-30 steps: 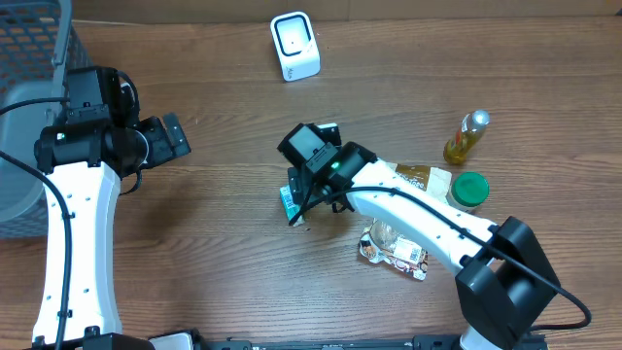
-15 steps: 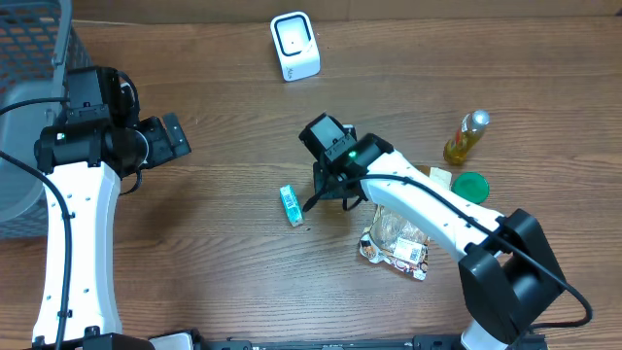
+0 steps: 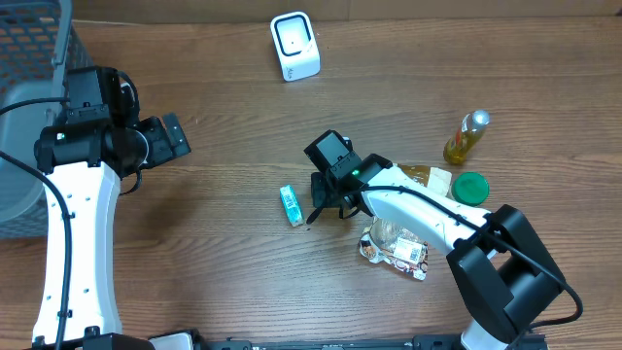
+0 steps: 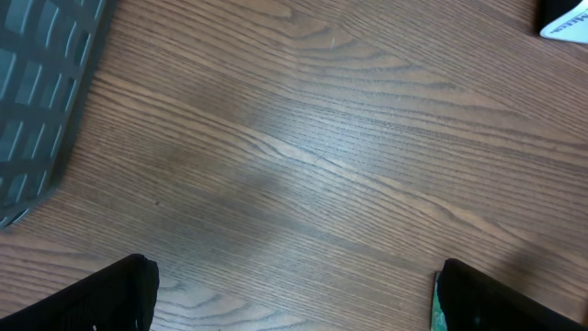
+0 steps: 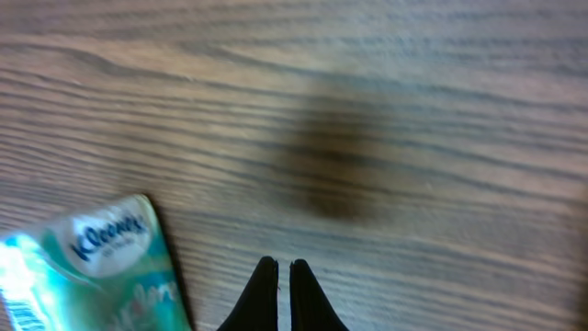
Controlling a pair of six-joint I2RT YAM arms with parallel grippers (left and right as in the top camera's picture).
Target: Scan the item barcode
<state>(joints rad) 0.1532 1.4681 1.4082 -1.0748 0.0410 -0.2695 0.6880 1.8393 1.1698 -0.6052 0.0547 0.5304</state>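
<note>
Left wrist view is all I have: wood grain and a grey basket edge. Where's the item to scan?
Observer: The Kleenex tissue packet lies flat on the table, near the middle.
Operator: Is the right arm holding it?
Observer: No. The right gripper is shut on nothing, with its tips just beside the packet and not touching it.
Operator: And the scanner?
Observer: The white scanner stands at the far edge of the table, well beyond the packet.
</note>
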